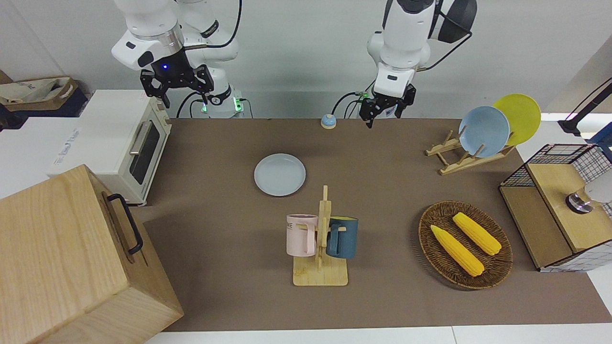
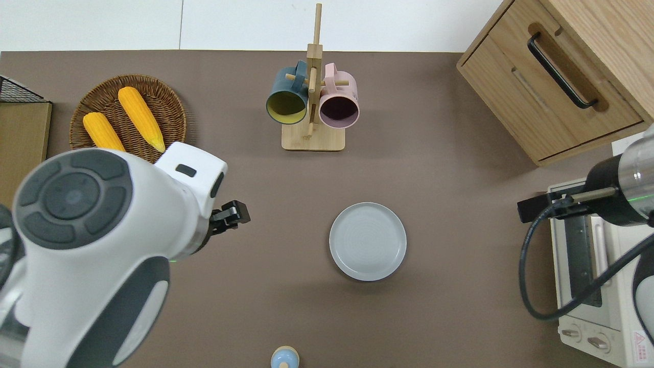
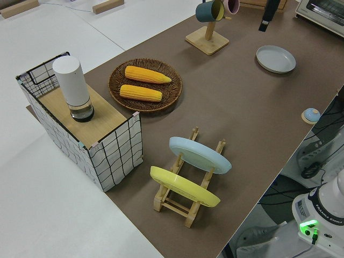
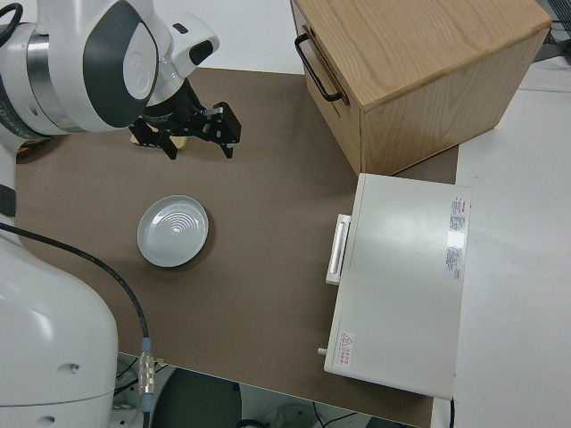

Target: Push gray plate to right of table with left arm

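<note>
Gray plate (image 2: pixel 368 241) is the thing to place first against my left pincer (image 1: pixel 385 111), which hangs in the air over bare table (image 2: pixel 449 317), well apart from the plate and toward my left arm's end. Whether its fingers are open or shut I cannot tell. The plate lies flat on the brown top with nothing on it, roughly midway along the table.

Nearest my pincer is a small blue bell (image 1: pixel 328 121) at the table edge closest to me. Farther from me than the plate stands a wooden mug stand (image 1: pixel 321 267) with a pink mug (image 1: pixel 301 234) and a dark blue mug (image 1: pixel 342 237) hung on it.

Toward my left arm's end, a woven basket (image 1: pixel 497 272) holds two ears of corn (image 1: pixel 457 250). Nearer to me than the basket, a wooden rack (image 1: pixel 454 160) holds a sky-blue plate (image 1: pixel 484 131) and a yellow plate (image 1: pixel 522 114) on edge. At the very end is a wire crate (image 3: pixel 115 156) with a white cylinder (image 3: pixel 72 86) standing on its wooden lid.

Toward the other end sit a white toaster oven (image 1: pixel 125 143) and a wooden box (image 1: pixel 67 258) with a black handle. My right arm is parked, its pincer (image 1: pixel 176 85) with fingers apart.
</note>
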